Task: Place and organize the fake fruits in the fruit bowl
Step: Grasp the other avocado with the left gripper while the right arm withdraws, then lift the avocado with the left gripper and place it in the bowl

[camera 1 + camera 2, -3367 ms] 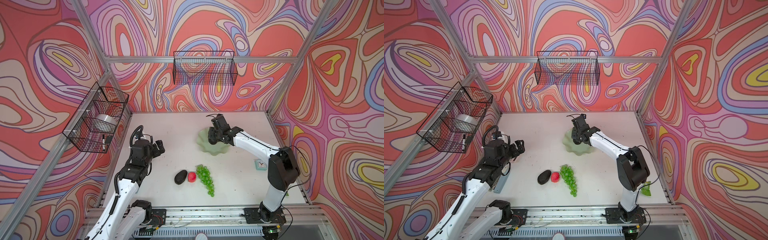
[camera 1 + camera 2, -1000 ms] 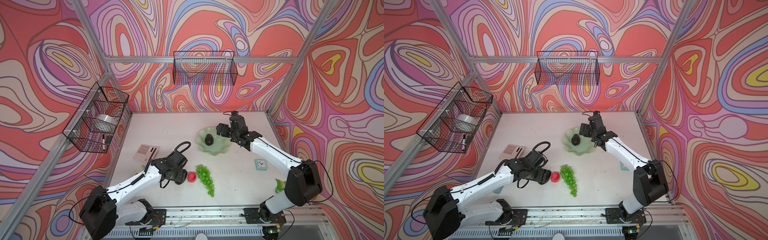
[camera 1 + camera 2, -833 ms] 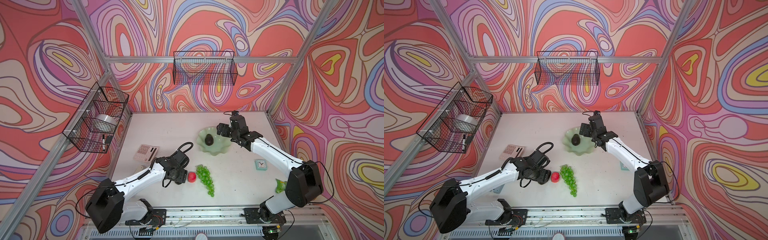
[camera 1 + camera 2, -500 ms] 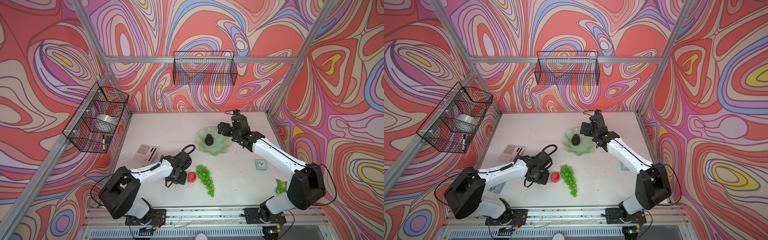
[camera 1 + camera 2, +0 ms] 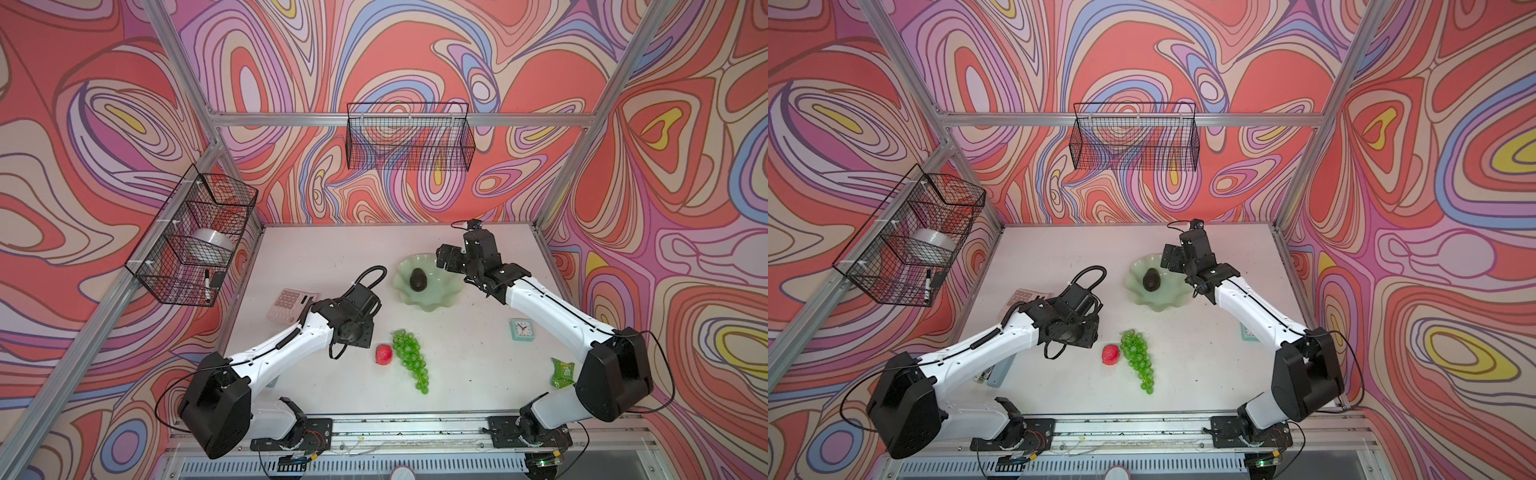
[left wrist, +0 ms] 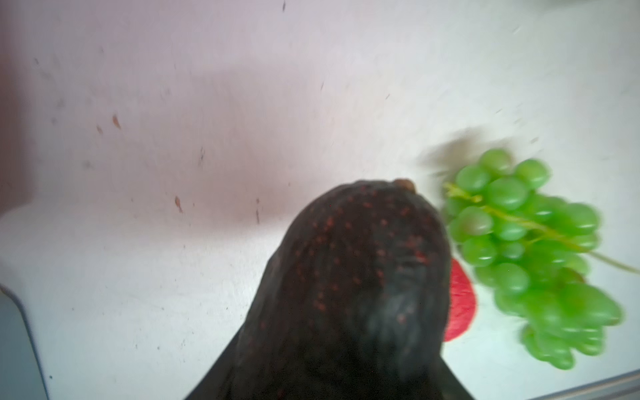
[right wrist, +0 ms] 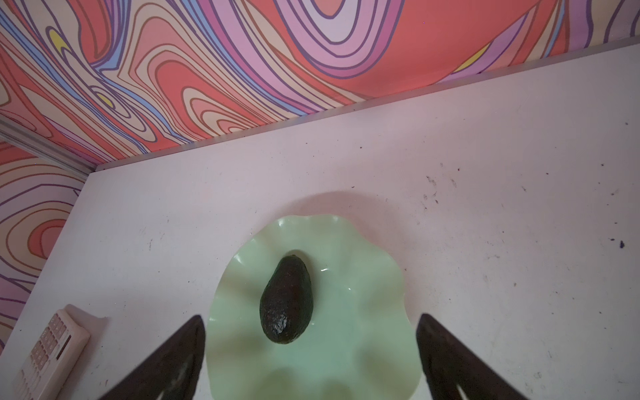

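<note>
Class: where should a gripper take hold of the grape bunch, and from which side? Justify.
Probably across the thick stem end of the grape bunch, from above: it lies flat, tapering to a thin tail, with the strawberry close beside it.

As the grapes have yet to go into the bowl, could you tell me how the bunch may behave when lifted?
The grape bunch would probably flop rather than stay stiff: many separate grapes hang off a thin stem. Pinched at its wide end, the narrow tail may dangle. The glossy, round grapes look apt to slip from the jaws.
</note>
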Action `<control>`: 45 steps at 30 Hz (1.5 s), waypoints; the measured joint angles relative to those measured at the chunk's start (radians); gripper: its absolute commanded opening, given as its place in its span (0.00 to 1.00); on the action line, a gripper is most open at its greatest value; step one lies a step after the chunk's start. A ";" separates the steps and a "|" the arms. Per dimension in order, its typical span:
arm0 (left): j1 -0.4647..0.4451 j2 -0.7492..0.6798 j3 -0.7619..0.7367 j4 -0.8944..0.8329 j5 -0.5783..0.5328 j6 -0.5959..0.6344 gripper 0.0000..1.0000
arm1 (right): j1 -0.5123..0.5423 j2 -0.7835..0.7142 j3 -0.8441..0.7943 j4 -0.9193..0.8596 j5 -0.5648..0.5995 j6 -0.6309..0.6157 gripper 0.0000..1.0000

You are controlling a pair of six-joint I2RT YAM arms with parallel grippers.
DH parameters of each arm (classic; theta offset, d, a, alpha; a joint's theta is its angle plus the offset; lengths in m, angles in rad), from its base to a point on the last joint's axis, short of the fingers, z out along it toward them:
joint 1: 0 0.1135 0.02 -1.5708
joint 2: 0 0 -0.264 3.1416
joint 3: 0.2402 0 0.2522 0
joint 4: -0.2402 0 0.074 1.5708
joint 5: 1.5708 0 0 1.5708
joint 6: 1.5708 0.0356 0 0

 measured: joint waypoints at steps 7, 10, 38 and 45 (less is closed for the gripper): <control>0.000 0.239 0.391 -0.010 0.032 0.100 0.43 | -0.005 -0.090 -0.064 -0.019 0.039 -0.003 0.98; -0.007 0.377 0.555 -0.013 0.047 0.132 0.43 | -0.007 -0.200 -0.125 -0.033 0.074 0.000 0.98; -0.085 1.080 1.236 -0.193 0.070 0.146 0.45 | -0.012 -0.483 -0.378 -0.124 0.076 0.163 0.98; -0.085 1.123 1.266 -0.201 0.061 0.135 0.50 | -0.012 -0.482 -0.378 -0.119 0.071 0.166 0.98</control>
